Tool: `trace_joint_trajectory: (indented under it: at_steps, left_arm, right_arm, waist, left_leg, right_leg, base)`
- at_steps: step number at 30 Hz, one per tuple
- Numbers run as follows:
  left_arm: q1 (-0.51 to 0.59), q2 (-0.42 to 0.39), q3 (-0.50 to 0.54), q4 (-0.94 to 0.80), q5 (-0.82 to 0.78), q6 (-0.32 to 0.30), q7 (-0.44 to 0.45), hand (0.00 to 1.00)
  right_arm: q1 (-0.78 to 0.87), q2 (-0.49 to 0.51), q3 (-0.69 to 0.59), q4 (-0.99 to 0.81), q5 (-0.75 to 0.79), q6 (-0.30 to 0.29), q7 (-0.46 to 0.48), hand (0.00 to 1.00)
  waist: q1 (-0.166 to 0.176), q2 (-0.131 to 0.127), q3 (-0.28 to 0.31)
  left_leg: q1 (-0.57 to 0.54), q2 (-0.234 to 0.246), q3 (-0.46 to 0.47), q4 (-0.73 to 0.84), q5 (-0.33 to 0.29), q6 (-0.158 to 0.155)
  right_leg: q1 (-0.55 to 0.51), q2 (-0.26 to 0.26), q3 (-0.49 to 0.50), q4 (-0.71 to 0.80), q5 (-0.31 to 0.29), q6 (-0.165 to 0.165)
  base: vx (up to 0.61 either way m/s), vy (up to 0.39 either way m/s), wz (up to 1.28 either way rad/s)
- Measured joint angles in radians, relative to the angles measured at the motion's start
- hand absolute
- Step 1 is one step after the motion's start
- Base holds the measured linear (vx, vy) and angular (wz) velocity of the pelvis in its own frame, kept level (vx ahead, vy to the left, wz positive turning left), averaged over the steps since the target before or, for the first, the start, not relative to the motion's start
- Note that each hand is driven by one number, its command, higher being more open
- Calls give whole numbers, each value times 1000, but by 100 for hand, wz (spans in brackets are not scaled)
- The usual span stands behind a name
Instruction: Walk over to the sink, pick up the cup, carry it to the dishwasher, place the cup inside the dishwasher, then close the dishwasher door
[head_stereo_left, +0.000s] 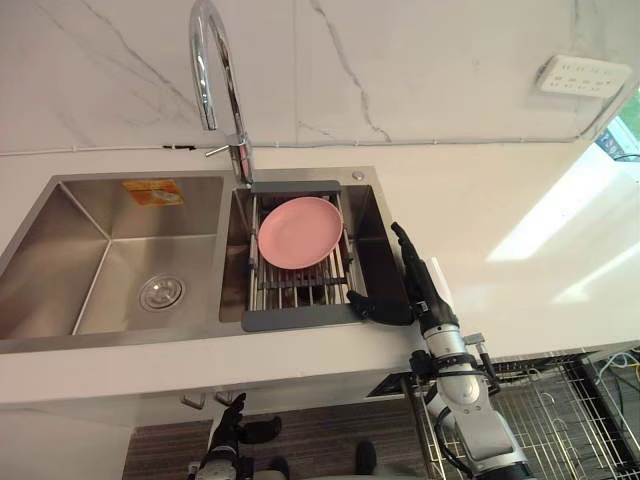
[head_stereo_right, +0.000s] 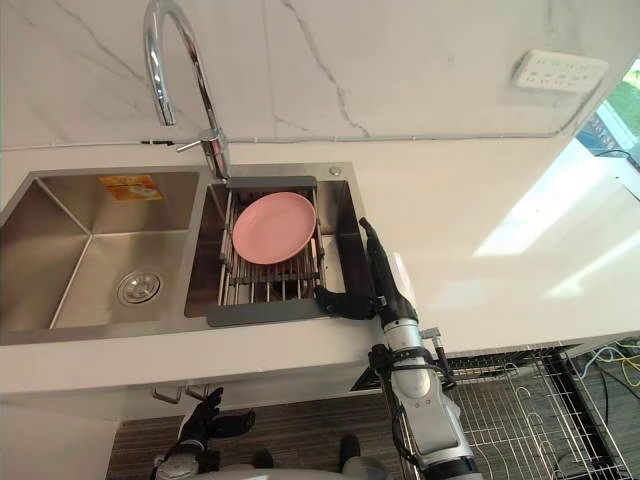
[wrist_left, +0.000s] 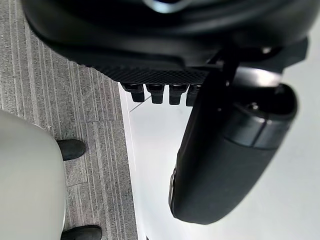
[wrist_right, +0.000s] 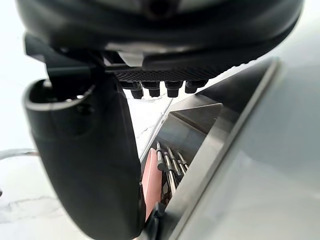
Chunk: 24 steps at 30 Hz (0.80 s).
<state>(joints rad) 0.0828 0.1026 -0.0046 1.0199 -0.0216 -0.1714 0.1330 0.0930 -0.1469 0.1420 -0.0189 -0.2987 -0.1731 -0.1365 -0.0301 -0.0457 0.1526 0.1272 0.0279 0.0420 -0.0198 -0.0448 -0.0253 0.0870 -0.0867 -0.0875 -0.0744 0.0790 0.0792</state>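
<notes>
Straight fingers are seen on the right hand, thumb splayed toward the rack; nothing is gripped. The hand is laid along the right rim of the sink, at the counter edge. The cup is not made out; a white strip just beside the hand may be it, cannot be told. A cup is judged light, stiff, smooth, breakable; best taken round the body, thumb opposite fingers. The right basin is taken up by the rack, a pink plate lying on it; in the left basin just a drain and an orange label are seen. The dishwasher rack below the counter looks unloaded. The left hand is hung low, fingers relaxed, nothing held.
</notes>
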Motion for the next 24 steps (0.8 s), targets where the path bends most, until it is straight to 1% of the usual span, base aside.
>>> trace_joint_trajectory:
  at_steps: [2, 7, 13, 16, 18, 24]
  left_arm:
    - [0, -3, 8, 2, -1, 5, 0, 100]
    - [1, -5, 20, 1, -11, 8, -4, 100]
    - [1, -4, 30, 1, -17, 11, -5, 100]
    - [1, -5, 37, 1, -18, 12, -7, 100]
    - [1, -5, 38, 0, -19, 13, -7, 100]
    - [1, -4, 37, -1, -19, 12, -8, 100]
  right_arm:
    - [0, 17, 0, -3, 0, 0, -13, 100]
    - [0, 16, 1, -37, 0, 0, -15, 100]
    - [-7, 9, 5, -68, -2, -2, -15, 100]
    - [-15, -23, 38, -68, -17, -2, -15, 100]
    - [-32, -43, 65, -68, -53, -1, -15, 100]
    - [-96, -71, 83, -68, -185, 0, -29, 100]
  waist:
    - [0, -1, 1]
    - [5, -1, 1]
    - [12, -1, 1]
    - [13, -1, 1]
    - [15, -1, 1]
    - [22, -1, 1]
  left_leg:
    - [11, 2, -2, -11, 0, 0]
    - [26, 3, -19, -16, 1, -1]
    - [30, 3, -26, -34, 10, -2]
    - [30, 2, -30, -42, 12, -1]
    - [29, 3, -33, -47, 12, -1]
    - [9, 3, -34, -48, 13, -1]
  right_leg:
    - [1, -2, -6, 24, -14, 1]
    - [8, -7, -30, 60, -41, 2]
    - [9, -8, -40, 60, -44, 5]
    - [8, -10, -48, 60, -48, 8]
    - [6, -10, -53, 60, -51, 9]
    - [-9, -11, -62, 60, -55, 9]
  base:
    - [-64, -10, 6]
    - [-39, -15, 12]
    - [-12, -10, 6]
    - [-3, -6, 7]
    - [1, -10, 6]
    - [-1, -13, 5]
